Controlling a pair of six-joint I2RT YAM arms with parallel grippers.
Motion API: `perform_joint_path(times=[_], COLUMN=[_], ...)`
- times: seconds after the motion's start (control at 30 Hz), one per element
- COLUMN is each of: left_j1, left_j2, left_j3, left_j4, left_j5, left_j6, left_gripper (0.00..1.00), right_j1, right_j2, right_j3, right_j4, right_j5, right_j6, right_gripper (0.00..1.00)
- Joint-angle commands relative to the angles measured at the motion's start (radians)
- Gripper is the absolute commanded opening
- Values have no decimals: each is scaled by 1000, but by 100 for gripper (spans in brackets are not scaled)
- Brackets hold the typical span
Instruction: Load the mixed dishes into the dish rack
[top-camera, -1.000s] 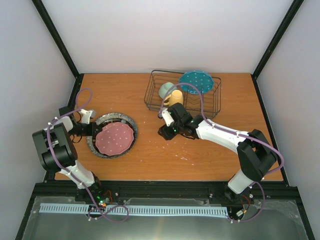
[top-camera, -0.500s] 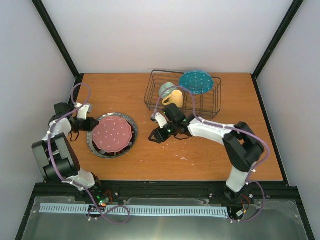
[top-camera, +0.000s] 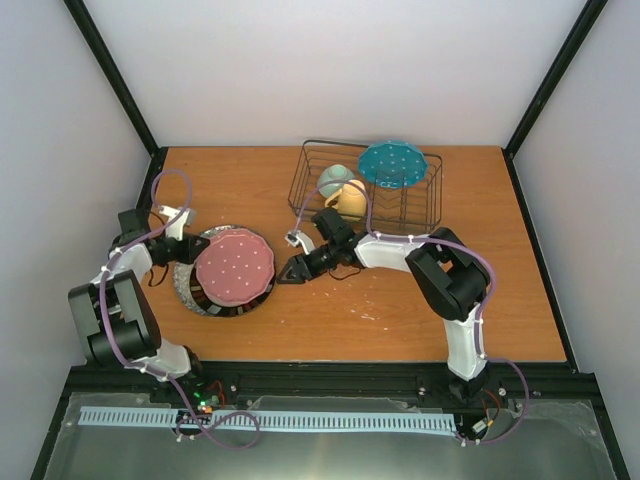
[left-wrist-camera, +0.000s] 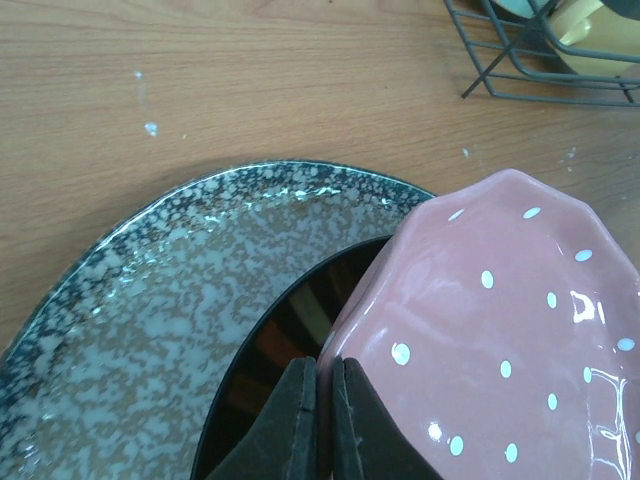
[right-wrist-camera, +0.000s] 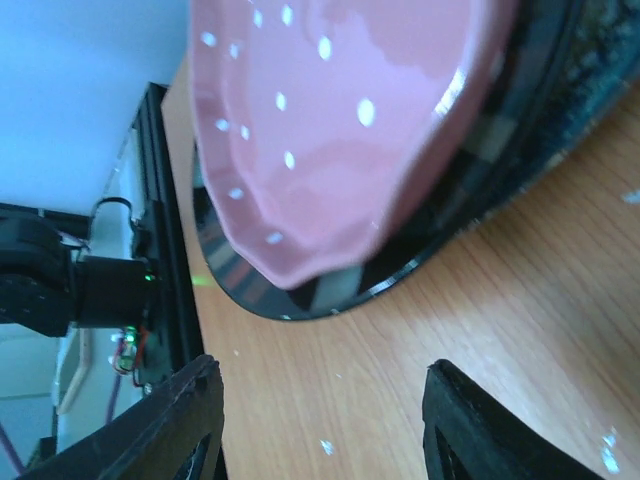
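The left jaws show at the plate's left edge in the top view, and the wrist view shows them clamped on the rim of the pink white-dotted plate (top-camera: 235, 266), holding it tilted above the dark-rimmed cream plate (left-wrist-camera: 262, 365) and grey speckled plate (left-wrist-camera: 140, 300). The right jaws gape open beside its right edge. The dish rack (top-camera: 405, 208) holds the yellow mug (top-camera: 350, 198), pale green bowl (top-camera: 333, 180) and teal white-dotted plate (top-camera: 392, 164).

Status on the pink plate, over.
Left gripper shut on pink plate rim, plate tilted above grey speckled plate. Right gripper open, facing it. Right arm between plate and dish rack.

This looks like a robotics lab test cell. Plain white panels (top-camera: 330, 70) on black frame posts (top-camera: 112, 75) enclose a wooden table (top-camera: 400, 310) with robot arms (top-camera: 455, 280) bolted on.
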Motion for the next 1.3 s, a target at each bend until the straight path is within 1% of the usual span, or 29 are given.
perform_joint_path(times=[0.0,0.27,0.47,0.63,0.73,0.87,1.07,1.27], left_j1=[-25,-31,-42,-42,-42,-42,-42,-42], left_j2=[27,48,63,66,68,68,61,49], left_j3=[17,39,42,42,38,37,28,21], left_j4=[40,73,92,103,103,100,127,140], left_j5=[128,176,194,203,198,194,216,228], left_j6=[-10,-19,-23,-19,-11,-7,-22,-29], left_gripper=[1,1,1,1,1,1,1,1], right_j1=[7,8,8,8,7,0,-4,-4], right_j2=[14,21,54,49,22,-38,15,85], right_j3=[39,70,120,142,129,63,54,127], right_j4=[100,116,61,14,0,7,34,68], right_j5=[-70,-39,-5,52,84,118,92,35], right_j6=[81,104,76,36,9,-7,12,43], right_gripper=[55,55,54,54,53,54,54,54])
